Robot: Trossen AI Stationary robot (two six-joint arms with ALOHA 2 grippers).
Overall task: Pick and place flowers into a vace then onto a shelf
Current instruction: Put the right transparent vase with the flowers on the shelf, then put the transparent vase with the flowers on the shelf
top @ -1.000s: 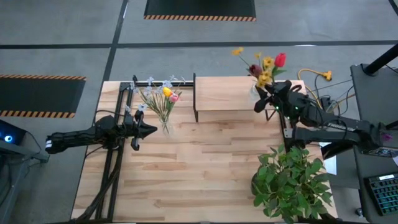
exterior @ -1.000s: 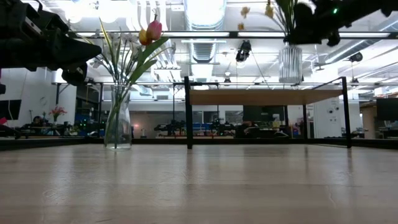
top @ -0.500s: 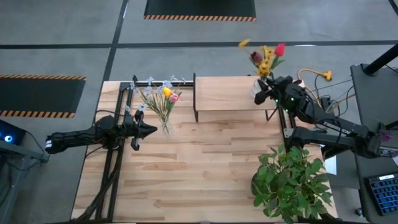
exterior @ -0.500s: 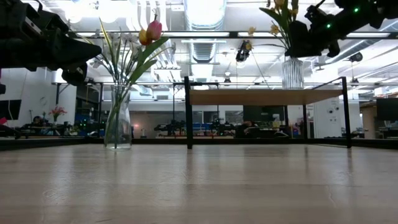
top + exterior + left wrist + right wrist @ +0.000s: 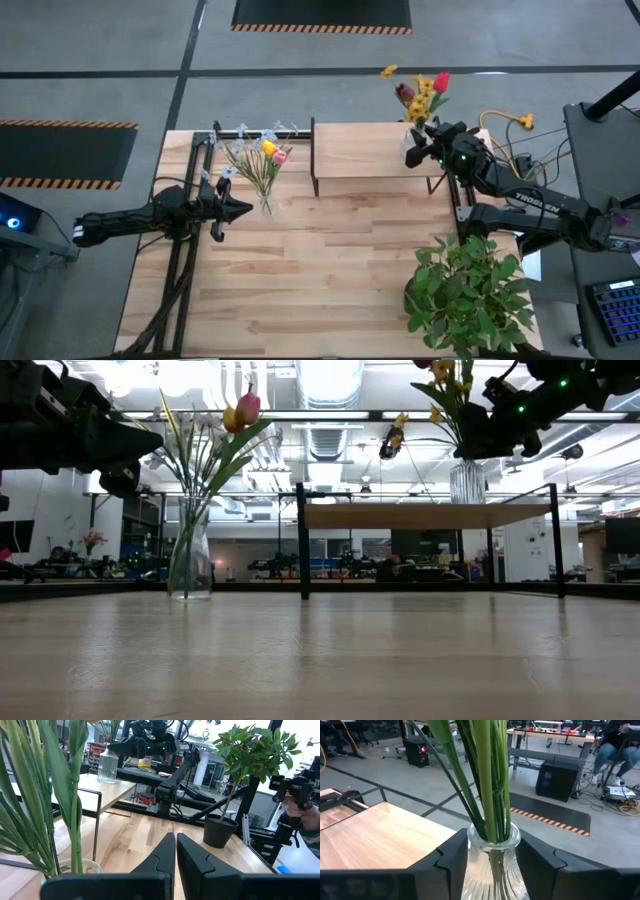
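Observation:
A ribbed glass vase (image 5: 466, 482) with yellow, red and dark red flowers (image 5: 424, 88) is at the right end of the shelf (image 5: 360, 150), and my right gripper (image 5: 492, 855) is letting go of it. A second glass vase (image 5: 190, 560) stands by its base on the table left of the shelf. It holds pale sprigs and yellow and pink tulip heads (image 5: 262, 155). My left gripper (image 5: 175, 855) is shut and hangs above the table just left of that vase, touching nothing. My right gripper is opening around the ribbed vase's narrow neck (image 5: 492, 837), just under the rim, with one finger (image 5: 451, 862) on each side. The fingers come in roughly level from the table's right. The vase is upright, and its base (image 5: 466, 501) appears to meet the shelf top.
A bushy potted plant (image 5: 470, 295) stands on the table's near right corner, under the right arm. A black metal frame (image 5: 190, 250) runs along the table's left side. The shelf's black legs (image 5: 302, 540) stand mid-table. People sit in the room beyond (image 5: 615, 745).
My right gripper has carried the ribbed vase down, from a little above the shelf board to its top. The flower heads have swung toward the far edge. The left arm and the other vase have kept still.

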